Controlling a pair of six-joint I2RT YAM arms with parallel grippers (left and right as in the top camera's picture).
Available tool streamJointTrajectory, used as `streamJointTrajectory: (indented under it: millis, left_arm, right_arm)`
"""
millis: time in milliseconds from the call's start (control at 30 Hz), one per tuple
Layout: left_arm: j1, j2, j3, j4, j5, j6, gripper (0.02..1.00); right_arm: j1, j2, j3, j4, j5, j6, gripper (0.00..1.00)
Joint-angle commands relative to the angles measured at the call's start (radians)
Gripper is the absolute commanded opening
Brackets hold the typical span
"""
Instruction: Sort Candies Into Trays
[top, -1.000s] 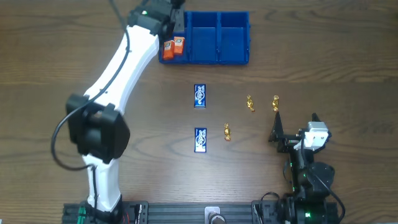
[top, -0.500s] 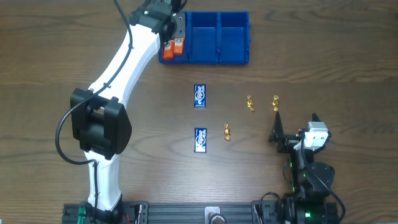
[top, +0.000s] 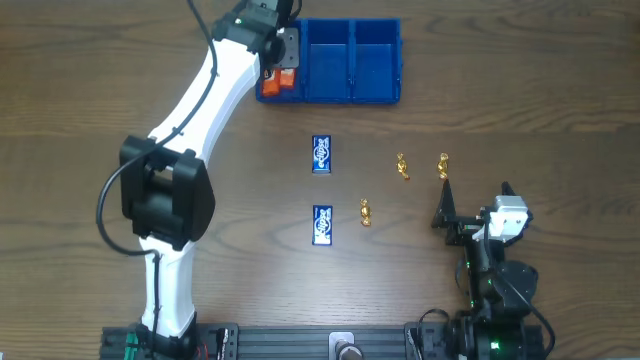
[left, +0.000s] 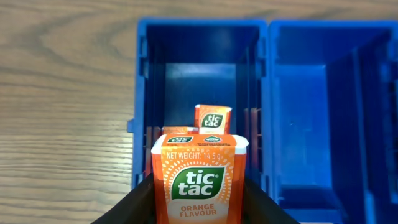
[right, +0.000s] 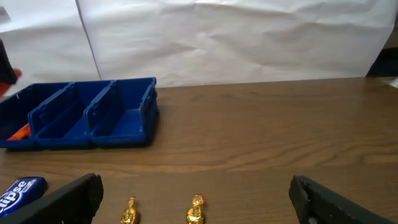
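Three orange plastic mint boxes (left: 200, 177) (left: 213, 118) (left: 177, 130): one pinched by left gripper (left: 199, 200) over blue plastic three-bin tray (top: 340, 97), left bin; two inside. Two blue-wrapped candies (top: 321, 154) (top: 321, 223), three gold-wrapped candies (top: 402, 166) (top: 443, 164) (top: 365, 212) mid-table. Right gripper (top: 474, 199) spread, near right. Left gripper had moved farther over tray.

**Orange boxes at the left bin, the rest loose on the table**

A blue three-compartment tray (top: 352, 70) sits at the table's 12 o'clock. Its leftmost compartment holds two orange mint boxes (left: 213, 118). A third orange mint box (left: 199, 177) stands upright over that compartment, clamped in the left gripper (left: 196, 202). Two blue candy bars (top: 321, 154) lie near the table's centre, one at 6 o'clock of the other. Three gold-wrapped candies (top: 402, 166) lie at 3 o'clock of the bars: two side by side, and one apart at their 7 o'clock.
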Motion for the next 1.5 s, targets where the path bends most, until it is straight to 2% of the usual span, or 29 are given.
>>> streamJointTrajectory:
  millis: [33, 133, 200, 233, 333, 400, 533, 700, 733, 800, 1000, 1100, 1267, 1500]
  left_arm:
    - [0.013, 0.045, 0.022, 0.015, 0.018, 0.006, 0.43]
    - [0.013, 0.046, 0.022, 0.018, 0.018, 0.006, 0.481]
    - [0.014, 0.046, 0.022, 0.018, 0.018, 0.006, 0.566]
    - [0.014, 0.043, 0.022, 0.018, 0.018, 0.006, 0.623]
    - [0.016, -0.005, 0.022, 0.014, 0.017, 0.007, 0.915]
    - [0.018, -0.084, 0.016, 0.016, 0.013, 0.007, 1.0]
    - [0.039, -0.38, -0.137, 0.118, 0.004, 0.008, 0.998]
    - [0.078, -0.8, -0.527, 0.357, -0.029, 0.058, 0.998]
    - [0.101, -0.975, -0.697, 0.43, -0.036, 0.088, 0.996]
    - [0.13, -1.12, -0.834, 0.479, -0.033, 0.11, 0.998]
    - [0.242, -1.523, -1.231, 0.65, 0.05, 0.218, 0.998]
    - [0.288, -1.719, -1.419, 0.721, 0.084, 0.225, 0.998]
    - [0.333, -1.917, -1.621, 0.764, 0.123, 0.225, 0.998]
    - [0.342, -2.101, -1.843, 0.766, 0.133, 0.224, 0.998]
  right_arm:
    - [-0.005, -0.005, -0.005, -0.002, -0.002, -0.012, 0.998]
    - [-0.005, -0.005, -0.005, -0.002, -0.002, -0.012, 0.998]
    - [-0.005, -0.005, -0.005, -0.002, -0.002, -0.012, 0.998]
    - [-0.005, -0.005, -0.005, -0.002, -0.002, -0.012, 0.998]
    - [-0.005, -0.005, -0.005, -0.002, -0.002, -0.012, 0.998]
    - [-0.005, -0.005, -0.005, -0.002, -0.002, -0.012, 0.998]
    - [-0.005, -0.005, -0.005, -0.002, -0.002, -0.012, 0.996]
    - [-0.005, -0.005, -0.005, -0.002, -0.002, -0.012, 0.998]
    - [-0.005, -0.005, -0.005, -0.002, -0.002, -0.012, 0.998]
    - [-0.005, -0.005, -0.005, -0.002, -0.002, -0.012, 0.998]
    - [-0.005, -0.005, -0.005, -0.002, -0.002, -0.012, 0.998]
    - [-0.005, -0.005, -0.005, -0.002, -0.002, -0.012, 0.998]
    - [-0.005, -0.005, -0.005, -0.002, -0.002, -0.012, 0.998]
    - [-0.005, -0.005, -0.005, -0.002, -0.002, -0.012, 0.998]
